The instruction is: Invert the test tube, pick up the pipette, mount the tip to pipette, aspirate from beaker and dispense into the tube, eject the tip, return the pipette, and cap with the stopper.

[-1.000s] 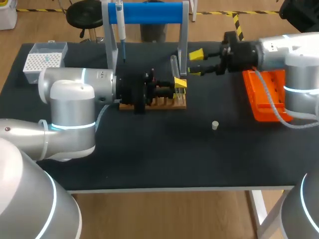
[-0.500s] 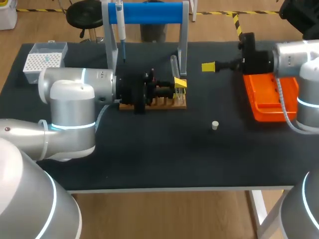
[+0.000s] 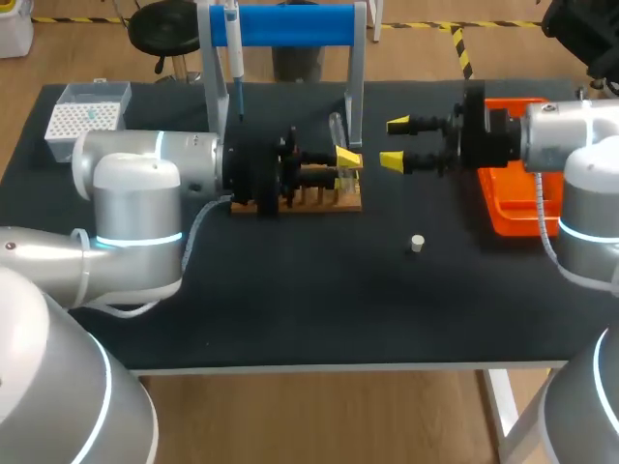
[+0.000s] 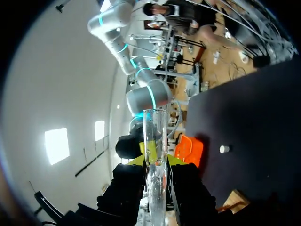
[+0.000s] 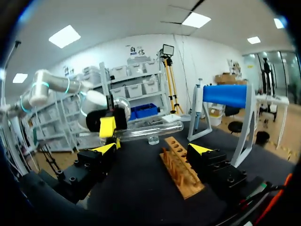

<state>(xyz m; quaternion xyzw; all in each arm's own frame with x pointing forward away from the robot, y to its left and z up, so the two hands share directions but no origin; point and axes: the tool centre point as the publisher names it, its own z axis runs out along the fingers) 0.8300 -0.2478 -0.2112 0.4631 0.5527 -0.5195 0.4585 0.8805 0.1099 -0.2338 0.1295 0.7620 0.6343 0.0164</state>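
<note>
Facing each other near the rack (image 3: 329, 204), left tool (image 3: 346, 159) gripping the test tube (image 4: 154, 136), right tool (image 3: 395, 143) wide.

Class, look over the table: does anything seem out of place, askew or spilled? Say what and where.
The test tube lies sideways in the left gripper above the wooden rack, not standing in it. The white stopper sits alone on the table. No spill shows.

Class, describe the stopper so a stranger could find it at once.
Start at the black table and find the wooden rack near its middle and the orange tray at its right. On the bare tabletop between them, nearer the front edge, stands the stopper: small, white, cylindrical, touching nothing.
</note>
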